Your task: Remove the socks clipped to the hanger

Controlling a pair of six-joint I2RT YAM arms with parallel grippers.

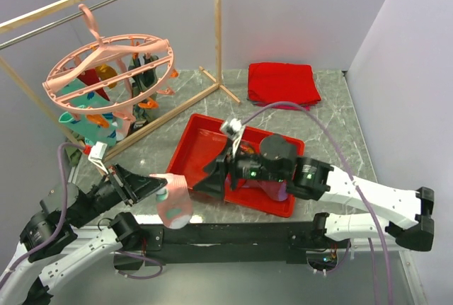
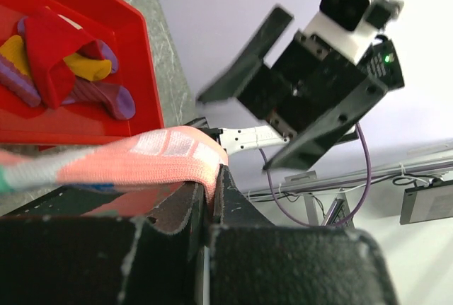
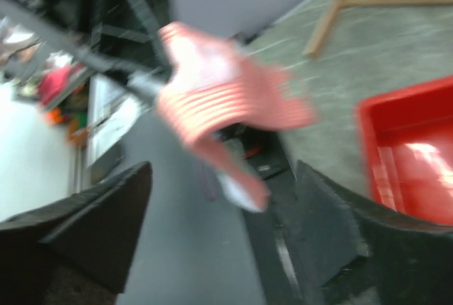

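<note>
Off the red tray's (image 1: pixel 178 151) near-left rim, left gripper (image 1: pixel 152 180) pinches a pink sock (image 1: pixel 174 204); right gripper (image 1: pixel 211 177) gapes just beside.

Bright even light, soft shadows, top view sharp, right wrist view heavily motion-blurred

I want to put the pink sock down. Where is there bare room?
Bare: the red tray, far-left half; the table between tray and red cloth. Crowded: under the hanger with its socks; tray's near side by the right gripper.
</note>
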